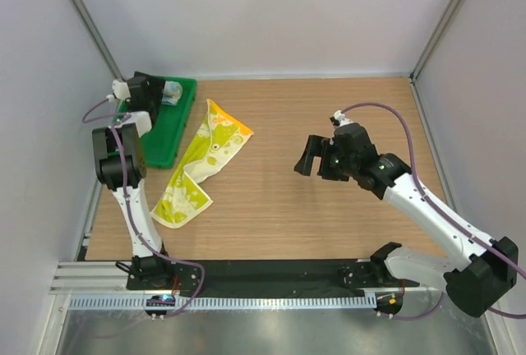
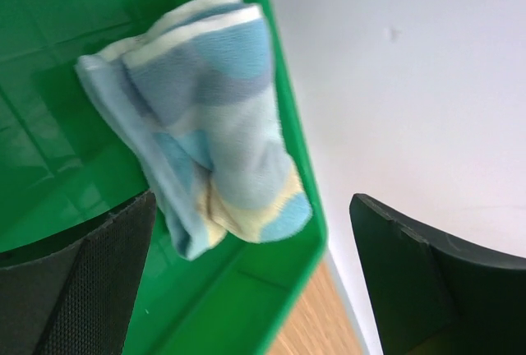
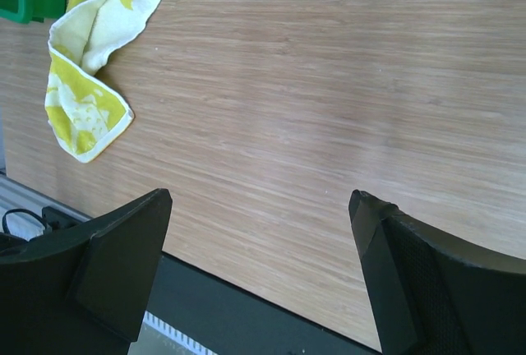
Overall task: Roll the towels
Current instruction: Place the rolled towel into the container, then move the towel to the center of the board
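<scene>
The light blue towel [image 2: 214, 117] lies rolled up in the far corner of the green tray [image 2: 246, 306]; in the top view it shows as a pale lump [image 1: 172, 91]. My left gripper [image 1: 156, 92] hovers over it, open and empty, its fingers [image 2: 90, 281] on either side of the tray's edge. The yellow-green towel [image 1: 200, 162] lies unrolled and crumpled on the table beside the tray; it also shows in the right wrist view [image 3: 86, 84]. My right gripper [image 1: 308, 156] is open and empty above the middle of the table, well to the right of that towel.
The green tray [image 1: 177, 137] sits at the table's far left by the left wall. White enclosure walls stand on three sides. A black strip and rail [image 1: 271, 277] run along the near edge.
</scene>
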{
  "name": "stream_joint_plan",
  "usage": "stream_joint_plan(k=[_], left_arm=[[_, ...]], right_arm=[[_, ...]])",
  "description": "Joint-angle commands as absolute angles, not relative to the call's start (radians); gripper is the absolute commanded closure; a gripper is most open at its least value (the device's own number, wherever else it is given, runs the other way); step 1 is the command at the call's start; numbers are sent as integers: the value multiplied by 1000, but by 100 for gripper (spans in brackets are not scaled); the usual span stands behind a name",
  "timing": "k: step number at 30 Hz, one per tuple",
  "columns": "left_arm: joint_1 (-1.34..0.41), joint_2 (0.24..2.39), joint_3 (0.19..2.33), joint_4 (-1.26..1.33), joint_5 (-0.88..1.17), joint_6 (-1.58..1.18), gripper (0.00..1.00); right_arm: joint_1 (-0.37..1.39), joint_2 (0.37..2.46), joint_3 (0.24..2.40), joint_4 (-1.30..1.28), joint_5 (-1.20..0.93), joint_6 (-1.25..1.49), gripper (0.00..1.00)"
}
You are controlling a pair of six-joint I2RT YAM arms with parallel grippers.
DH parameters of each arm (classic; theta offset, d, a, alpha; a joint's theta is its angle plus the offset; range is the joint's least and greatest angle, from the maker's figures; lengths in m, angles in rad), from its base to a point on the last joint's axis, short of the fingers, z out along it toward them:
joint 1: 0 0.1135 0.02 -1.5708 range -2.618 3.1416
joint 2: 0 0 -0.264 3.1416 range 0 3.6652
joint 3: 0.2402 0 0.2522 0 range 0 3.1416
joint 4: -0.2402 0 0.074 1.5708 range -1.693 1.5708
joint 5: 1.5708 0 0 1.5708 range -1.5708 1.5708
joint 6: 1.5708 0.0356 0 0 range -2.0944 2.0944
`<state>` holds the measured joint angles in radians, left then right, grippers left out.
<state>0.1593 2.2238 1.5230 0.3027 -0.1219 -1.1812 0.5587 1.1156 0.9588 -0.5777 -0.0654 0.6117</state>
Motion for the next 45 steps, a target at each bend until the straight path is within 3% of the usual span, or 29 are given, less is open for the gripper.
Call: stream_joint_plan(k=[1,9,15,20,24,37,41,43,45], left_arm=[[176,2097,1526,246,-81,-1125,0],[158,1862,1519,3,-92,-921,1],[9,1743,1459,-201,-80,-708,3],[-150,1821,1472,-308,-90,-652,3],[-251,1995,1624,-435,-213,-604,3],[-316,2121,1678,-505,-451,-545,5],[-321,2143,1678,-502,-446,-532,23],[-322,2161,1687,-500,-445,-525,42],[-321,2171,1684,-485,-422,-509,69]], right_arm=[[555,1059,937,-632,-44,623,3],[558,962,854,-638,-58,643,4],[566,968,836,-646,-90,649,6],[578,931,824,-672,-92,649,6],[580,913,812,-712,-87,646,7],[581,885,790,-730,-86,640,7],[581,894,790,-726,-89,638,7],[581,894,790,-729,-87,635,7],[581,896,796,-742,-78,626,7]])
